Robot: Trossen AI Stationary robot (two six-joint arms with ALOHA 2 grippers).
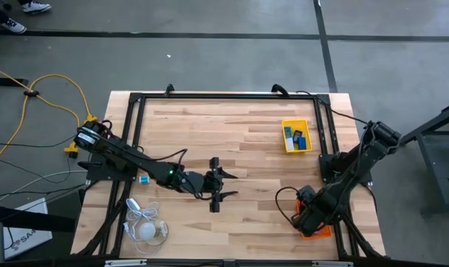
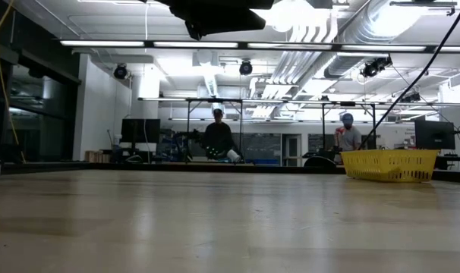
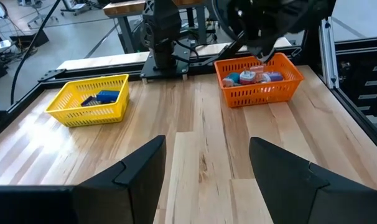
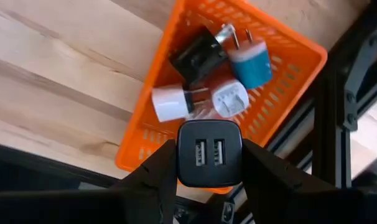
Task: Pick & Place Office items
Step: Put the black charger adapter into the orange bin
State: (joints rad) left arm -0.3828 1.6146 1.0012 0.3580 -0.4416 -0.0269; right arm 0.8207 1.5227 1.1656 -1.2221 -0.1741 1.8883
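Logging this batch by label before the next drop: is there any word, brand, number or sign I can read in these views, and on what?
White sign or box on the floor left of the table, high view: dark printing, only partly readable, letters like "SA".
Black charger held in the right gripper: two USB sockets, no lettering.
Chargers in the orange basket: no readable marks.
Yellow basket: none.

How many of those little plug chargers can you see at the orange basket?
5. One black charger sits clamped in the right arm's jaws above the orange basket. Inside lie a black one, a blue one and two white ones. More may be hidden.
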